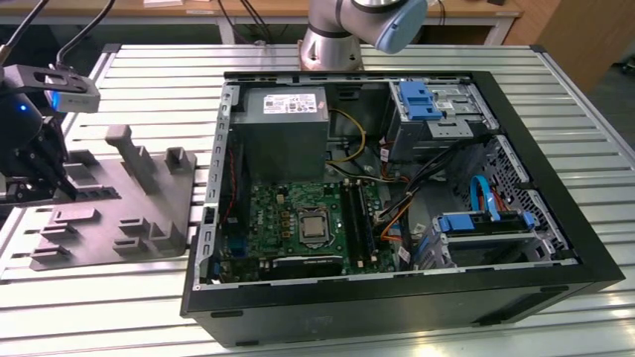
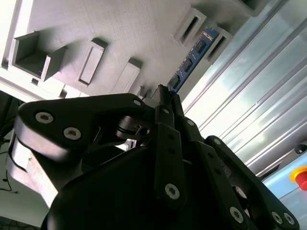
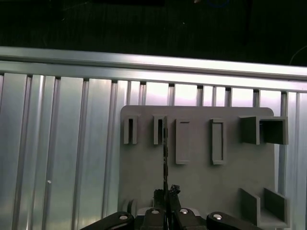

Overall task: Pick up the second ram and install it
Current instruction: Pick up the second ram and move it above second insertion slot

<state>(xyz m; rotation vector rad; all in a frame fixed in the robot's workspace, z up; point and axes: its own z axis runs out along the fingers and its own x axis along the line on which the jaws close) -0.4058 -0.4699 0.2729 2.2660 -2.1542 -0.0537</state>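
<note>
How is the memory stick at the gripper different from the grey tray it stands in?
The second ram is a thin blue strip with dark chips; the holder tray is a broad plain grey slab. The ram stands on edge, the tray lies flat. The gripper pinches the ram, not the tray.
</note>
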